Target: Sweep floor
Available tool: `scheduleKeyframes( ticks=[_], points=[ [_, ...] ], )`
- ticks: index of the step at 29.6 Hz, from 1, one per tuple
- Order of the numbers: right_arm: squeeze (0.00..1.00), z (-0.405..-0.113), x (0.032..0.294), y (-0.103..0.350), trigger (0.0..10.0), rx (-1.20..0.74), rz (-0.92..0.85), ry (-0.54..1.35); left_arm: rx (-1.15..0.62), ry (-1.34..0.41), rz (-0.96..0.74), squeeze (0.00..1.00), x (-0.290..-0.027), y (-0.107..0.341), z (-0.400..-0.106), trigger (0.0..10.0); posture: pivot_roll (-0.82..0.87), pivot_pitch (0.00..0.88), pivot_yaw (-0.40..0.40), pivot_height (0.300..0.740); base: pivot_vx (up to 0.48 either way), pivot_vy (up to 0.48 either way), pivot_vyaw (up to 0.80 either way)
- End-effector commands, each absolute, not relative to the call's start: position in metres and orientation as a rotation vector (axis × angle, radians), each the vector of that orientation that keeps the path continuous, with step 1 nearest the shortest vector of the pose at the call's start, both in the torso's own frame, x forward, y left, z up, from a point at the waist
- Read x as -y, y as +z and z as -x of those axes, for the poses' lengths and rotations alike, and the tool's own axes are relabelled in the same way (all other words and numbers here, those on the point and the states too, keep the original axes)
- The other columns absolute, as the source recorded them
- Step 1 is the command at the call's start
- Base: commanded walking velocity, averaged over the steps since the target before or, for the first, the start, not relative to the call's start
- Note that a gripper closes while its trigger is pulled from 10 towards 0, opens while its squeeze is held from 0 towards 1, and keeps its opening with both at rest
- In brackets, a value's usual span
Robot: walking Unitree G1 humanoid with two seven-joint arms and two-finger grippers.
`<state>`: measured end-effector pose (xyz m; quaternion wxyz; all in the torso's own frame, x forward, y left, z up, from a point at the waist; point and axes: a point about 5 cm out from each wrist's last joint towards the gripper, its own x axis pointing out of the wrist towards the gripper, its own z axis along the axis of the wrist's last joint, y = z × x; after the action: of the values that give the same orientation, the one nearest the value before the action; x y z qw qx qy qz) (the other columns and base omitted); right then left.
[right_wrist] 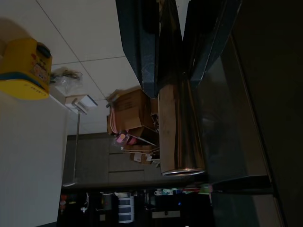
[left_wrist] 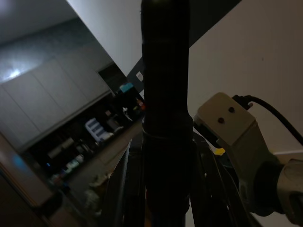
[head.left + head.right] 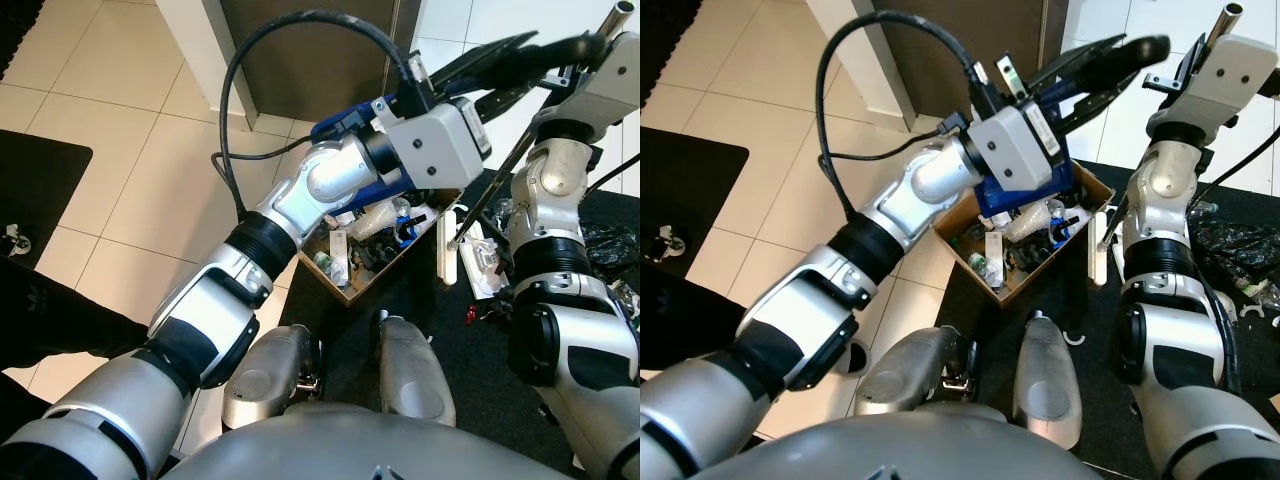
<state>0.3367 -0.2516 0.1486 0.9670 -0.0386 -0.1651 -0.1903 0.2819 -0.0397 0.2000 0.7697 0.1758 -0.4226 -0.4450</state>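
I hold a broom handle (image 3: pixel 500 175) up in front of me, a thin pole that slants down toward the floor on my right. Its silver top end (image 3: pixel 618 15) sticks up past my right wrist. My left gripper (image 3: pixel 570 47) reaches across from the left, its long black fingers (image 3: pixel 1110 55) closed around a separate black handle. The left wrist view has the black handle (image 2: pixel 165 94) running between those fingers. My right gripper (image 1: pixel 173 56) is shut on the metal tube (image 1: pixel 180 137) just below its open end. The broom head is hidden.
An open cardboard box (image 3: pixel 345 290) full of clutter stands on the floor just ahead of my feet. A white power strip (image 3: pixel 447 250) and small items lie on the black mat (image 3: pixel 440 330) to its right. Another black mat (image 3: pixel 30 180) lies left; pale tiles (image 3: pixel 150 200) lie between.
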Motion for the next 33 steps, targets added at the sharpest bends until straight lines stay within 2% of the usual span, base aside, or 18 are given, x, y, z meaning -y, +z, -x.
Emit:
scheduleKeyframes(
  ticks=[1,7,12,16,17,20,21,22,23,27,29,32,33],
  points=[
    [0.00,-0.338,0.249,0.154,10.0,0.372,0.076,-0.376,1.024,-0.974,-0.412,0.00,0.040,0.214,-0.279,10.0,0.07,0.039,0.118,0.740,0.000,0.000,0.00],
    [0.00,-0.339,0.248,0.156,10.0,0.375,0.078,-0.371,1.001,-0.973,-0.409,0.00,0.034,0.215,-0.281,10.0,0.08,0.038,0.113,0.740,0.000,0.000,0.00],
    [0.00,-0.339,0.249,0.157,10.0,0.377,0.079,-0.370,0.907,-0.873,-0.339,0.00,0.027,0.219,-0.296,10.0,0.07,0.040,0.112,0.740,0.000,0.000,0.00],
    [0.00,-0.337,0.251,0.157,10.0,0.382,0.082,-0.372,0.640,-0.623,-0.097,0.00,-0.006,0.231,-0.338,10.0,0.07,0.047,0.108,0.740,0.000,0.000,0.00],
    [0.00,-0.337,0.251,0.157,10.0,0.382,0.082,-0.372,0.640,-0.623,-0.097,0.00,-0.006,0.231,-0.338,10.0,0.07,0.047,0.108,0.740,0.000,0.000,0.00],
    [0.00,-0.336,0.248,0.159,10.0,0.392,0.094,-0.347,0.534,-0.457,0.119,0.00,-0.047,0.255,-0.365,10.0,0.07,0.049,0.103,0.740,0.000,0.000,0.00],
    [0.00,-0.336,0.248,0.159,10.0,0.392,0.094,-0.347,0.534,-0.457,0.119,0.00,-0.047,0.255,-0.365,10.0,0.07,0.049,0.103,0.740,0.000,0.000,0.00],
    [0.00,-0.337,0.246,0.162,10.0,0.403,0.109,-0.330,0.523,-0.381,0.159,0.00,-0.069,0.265,-0.374,10.0,0.07,0.049,0.098,0.740,0.000,0.000,0.00],
    [0.00,-0.337,0.246,0.162,10.0,0.403,0.109,-0.330,0.523,-0.381,0.159,0.00,-0.069,0.265,-0.374,10.0,0.07,0.049,0.098,0.740,0.000,0.000,0.00],
    [0.00,-0.339,0.244,0.174,10.0,0.438,0.160,-0.295,0.488,-0.117,0.230,0.00,-0.143,0.292,-0.392,10.0,0.08,0.048,0.082,0.740,0.000,0.000,0.00],
    [0.00,-0.339,0.244,0.174,10.0,0.438,0.160,-0.295,0.488,-0.117,0.230,0.00,-0.143,0.292,-0.392,10.0,0.08,0.048,0.082,0.740,0.000,0.000,0.00],
    [0.00,-0.339,0.253,0.175,10.0,0.405,0.197,-0.299,0.427,0.013,0.215,0.00,-0.185,0.287,-0.392,10.0,0.09,0.049,0.067,0.740,0.000,0.000,0.00],
    [0.00,-0.339,0.253,0.175,10.0,0.405,0.197,-0.299,0.427,0.013,0.215,0.00,-0.185,0.287,-0.392,10.0,0.09,0.049,0.067,0.740,0.000,0.000,0.00]
  ],
)
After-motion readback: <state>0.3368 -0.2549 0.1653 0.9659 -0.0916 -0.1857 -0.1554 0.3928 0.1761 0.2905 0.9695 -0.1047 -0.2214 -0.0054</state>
